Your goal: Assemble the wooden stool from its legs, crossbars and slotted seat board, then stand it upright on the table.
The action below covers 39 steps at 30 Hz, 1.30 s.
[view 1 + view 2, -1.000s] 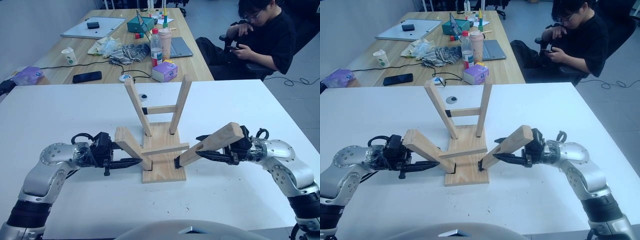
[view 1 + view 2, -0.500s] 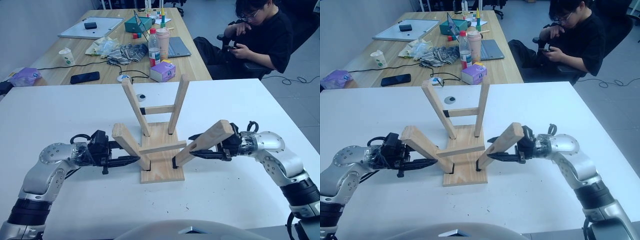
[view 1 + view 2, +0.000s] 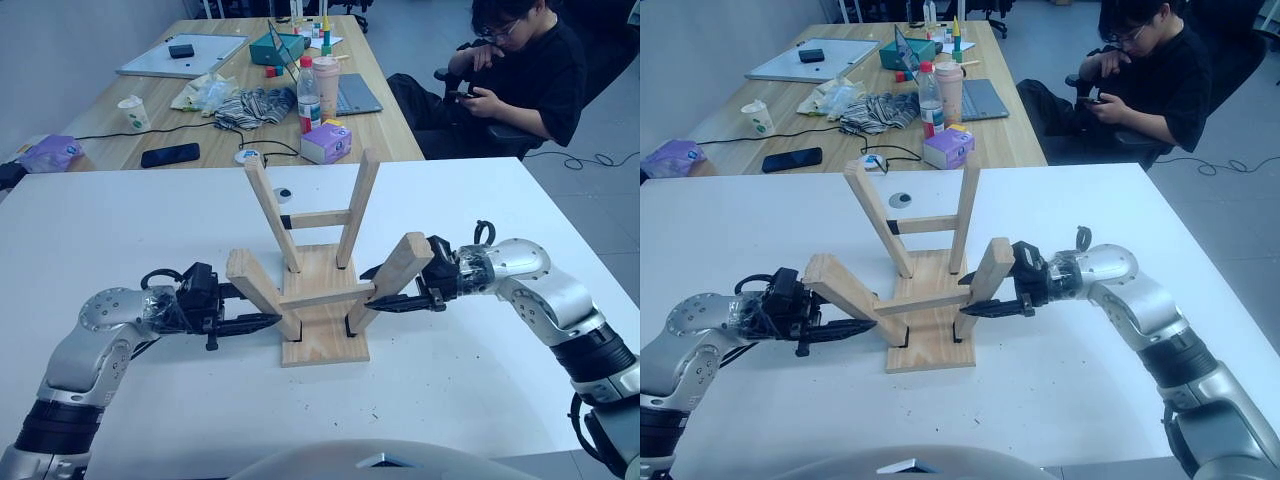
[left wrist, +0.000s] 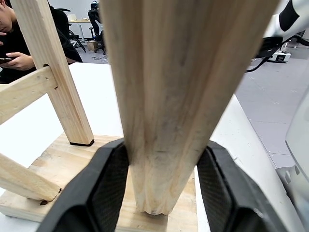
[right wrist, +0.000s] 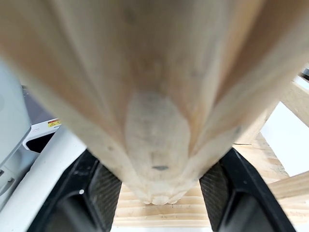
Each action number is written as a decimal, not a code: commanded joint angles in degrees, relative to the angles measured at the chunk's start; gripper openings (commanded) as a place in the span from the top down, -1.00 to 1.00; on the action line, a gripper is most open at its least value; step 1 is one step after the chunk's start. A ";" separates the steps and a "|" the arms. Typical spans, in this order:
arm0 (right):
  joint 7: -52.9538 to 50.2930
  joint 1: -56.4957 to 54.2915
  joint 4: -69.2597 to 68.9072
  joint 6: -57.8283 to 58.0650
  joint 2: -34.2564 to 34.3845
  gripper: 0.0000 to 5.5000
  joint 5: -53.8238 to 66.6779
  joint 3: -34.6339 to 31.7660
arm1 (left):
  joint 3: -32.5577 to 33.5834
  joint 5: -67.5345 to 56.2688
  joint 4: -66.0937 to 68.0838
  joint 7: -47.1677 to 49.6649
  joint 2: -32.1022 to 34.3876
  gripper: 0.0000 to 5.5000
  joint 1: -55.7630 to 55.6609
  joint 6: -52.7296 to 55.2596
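The slotted seat board (image 3: pixel 325 345) lies flat on the white table (image 3: pixel 120 220). Two far legs (image 3: pixel 270 212) stand in it, joined by a crossbar (image 3: pixel 320 218). My left gripper (image 3: pixel 270 320) is shut on the near-left leg (image 3: pixel 258 288), which leans outward with its foot at the board's slot. My right gripper (image 3: pixel 370 292) is shut on the near-right leg (image 3: pixel 395 278), which tilts steeply over the right slot. A second crossbar (image 3: pixel 325 295) runs between these two legs. In the left wrist view black fingers (image 4: pixel 104 193) flank the leg (image 4: pixel 164 96); in the right wrist view fingers (image 5: pixel 104 193) clasp the leg (image 5: pixel 154 96).
A small round black-and-white object (image 3: pixel 288 194) lies on the white table behind the stool. Beyond is a wooden table (image 3: pixel 200 120) with a phone (image 3: pixel 172 154), a bottle (image 3: pixel 312 95), a purple box (image 3: pixel 328 142) and a laptop. Bare white surface lies on both sides of the stool.
My right gripper has swung its leg leftward toward the board, and the leg now stands steeper. The left gripper and its leg have hardly moved.
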 commanded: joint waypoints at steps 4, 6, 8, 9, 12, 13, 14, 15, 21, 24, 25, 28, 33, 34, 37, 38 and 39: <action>-3.99 3.83 6.12 7.65 -0.17 0.26 -14.35 9.02 | -5.92 9.55 1.53 -1.88 4.15 0.26 2.25 -0.42; -4.30 3.70 6.32 7.44 -0.13 0.26 -14.27 8.76 | -7.72 11.86 1.94 -3.13 6.37 0.26 2.27 -0.66; -4.65 3.73 6.34 7.46 -0.20 0.26 -14.02 8.52 | -9.02 12.65 1.84 -4.18 8.41 0.27 2.42 -0.36; -4.87 3.89 6.19 7.43 -0.29 0.26 -13.85 8.37 | -9.62 13.20 1.92 -4.62 9.55 0.27 2.50 -0.43; -5.39 4.44 5.60 7.48 -0.74 0.26 -13.11 7.77 | -12.27 16.83 3.40 -5.09 12.52 0.27 1.59 -1.98; -5.52 4.54 5.44 7.52 -0.83 0.26 -12.96 7.70 | -13.19 17.87 3.57 -5.29 13.22 0.27 1.16 -2.71; -5.65 4.64 5.22 7.57 -0.86 0.26 -12.86 7.71 | -14.30 19.10 3.09 -5.19 13.80 0.27 0.43 -3.28; -5.83 4.77 4.90 7.68 -0.89 0.26 -12.79 7.74 | -15.16 19.62 2.45 -5.05 14.28 0.27 -0.25 -3.16; -7.12 5.43 3.49 8.24 -0.10 0.26 -12.44 8.04 | -16.76 15.63 -1.19 -4.76 14.84 0.27 -4.37 -0.43; -7.38 5.80 3.20 8.35 -0.02 0.26 -12.36 8.25 | -16.79 14.80 -0.40 -3.70 13.84 0.27 -6.40 0.18; -7.33 5.87 3.20 8.29 -0.13 0.26 -12.37 8.28 | -16.69 14.59 -0.07 -3.16 13.66 0.27 -6.86 0.37; -7.31 5.95 3.14 8.35 -0.50 0.26 -12.39 8.16 | -15.59 12.76 0.46 -2.94 14.60 0.02 -7.16 2.62; -7.46 6.01 3.36 8.19 -0.88 0.26 -12.42 8.15 | -12.55 12.03 0.64 -4.07 15.03 -0.25 -7.12 4.25; -7.45 6.03 3.38 8.16 -0.90 0.26 -12.50 8.13 | -11.93 12.11 1.38 -4.55 15.65 -0.30 -7.25 4.40; -7.37 6.07 3.43 8.03 -0.92 0.26 -12.66 8.14 | -9.70 13.70 6.72 -6.69 18.60 -0.49 -10.03 4.55; -7.40 6.12 3.51 7.95 -0.89 0.26 -12.71 8.13 | -8.56 14.99 10.11 -7.54 19.76 -0.51 -13.05 2.82; -7.41 6.16 3.56 7.89 -0.88 0.26 -12.74 8.14 | -7.06 14.87 13.16 -8.94 20.92 -0.51 -16.75 2.41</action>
